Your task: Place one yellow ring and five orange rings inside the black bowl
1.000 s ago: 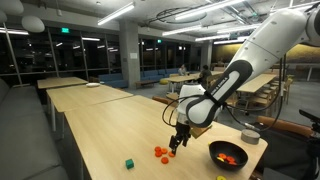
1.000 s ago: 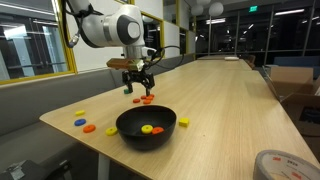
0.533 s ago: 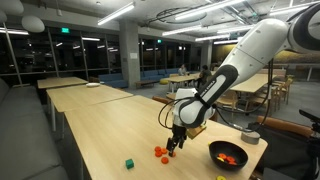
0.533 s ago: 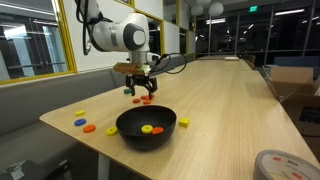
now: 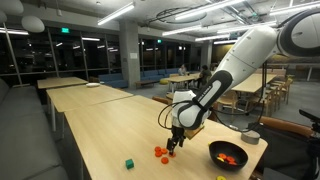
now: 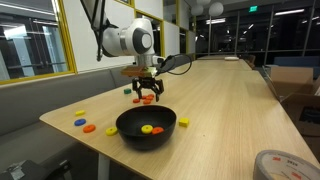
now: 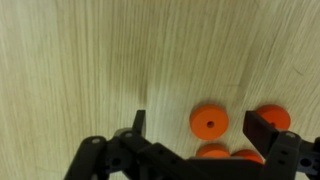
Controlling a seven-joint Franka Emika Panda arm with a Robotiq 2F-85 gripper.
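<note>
My gripper is open and empty, low over a cluster of orange rings on the wooden table. In the wrist view the two dark fingers stand on either side of one orange ring, with the gripper centred on it. Another ring lies by the right finger, and two more show at the bottom edge. The black bowl sits beside the cluster and holds a yellow ring and orange rings.
A small green cube lies on the table past the cluster. Yellow, orange and blue rings lie near the table corner. A small yellow piece sits by the bowl. A tape roll is at the bottom right.
The gripper has moved a little sideways and lower over the orange ring cluster, away from the bowl. It stays open. The rings and bowl have not moved.
</note>
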